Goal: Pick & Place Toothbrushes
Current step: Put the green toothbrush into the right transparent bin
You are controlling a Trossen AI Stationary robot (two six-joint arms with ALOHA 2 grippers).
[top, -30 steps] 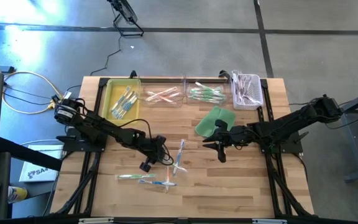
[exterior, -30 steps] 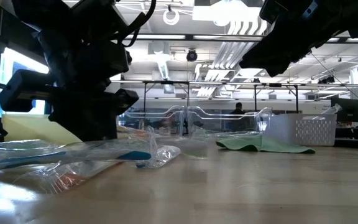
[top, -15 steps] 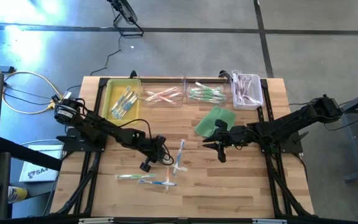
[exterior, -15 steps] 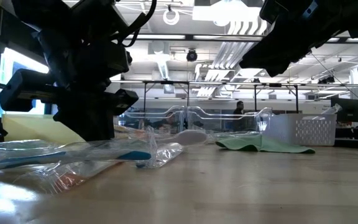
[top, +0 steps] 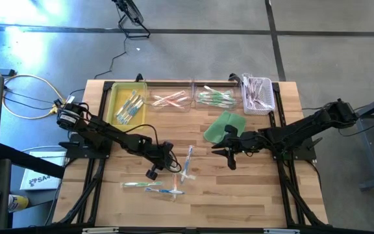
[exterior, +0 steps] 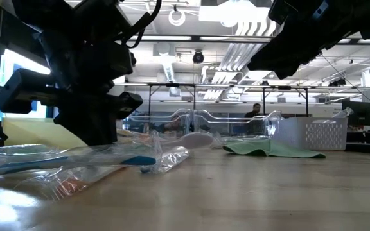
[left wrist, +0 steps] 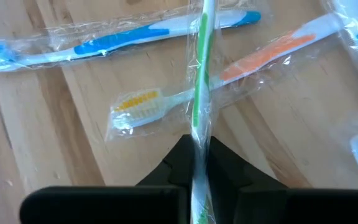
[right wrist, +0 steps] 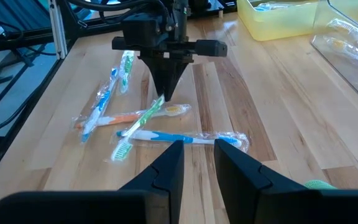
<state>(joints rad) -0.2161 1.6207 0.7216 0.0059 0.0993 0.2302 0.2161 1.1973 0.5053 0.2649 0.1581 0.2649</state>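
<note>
Several wrapped toothbrushes lie loose on the wooden table (top: pixel 239 195) before my left gripper (top: pixel 175 166): a blue one (left wrist: pixel 123 38), an orange one with yellow bristles (left wrist: pixel 253 59), and others nearer the front edge (top: pixel 149 186). My left gripper is shut on a green-and-white toothbrush (left wrist: pixel 202 68), which crosses over the orange one. My right gripper (top: pixel 226 156) hovers open above the table's middle, next to the green cloth (top: pixel 225 127), with nothing between its fingers (right wrist: pixel 166 165). My left gripper pinches the green toothbrush's handle (left wrist: pixel 198 134), wrapper included, between its two fingers. The fingers (right wrist: pixel 162 93) slant down from the table's left side, and the brush runs on between them along their length. Its bristle end (right wrist: pixel 122 149) lies low by the table, just past the blue brush.
Along the far edge stand a yellow tray (top: pixel 117 97), two clear trays (top: pixel 171 100) (top: pixel 215 97) and a white basket (top: pixel 259 95), each with toothbrushes in it. The table's near right part is bare wood.
In the low view a whitish toothbrush end has come up into sight to the right of my left gripper. Both arms have kept their places.
</note>
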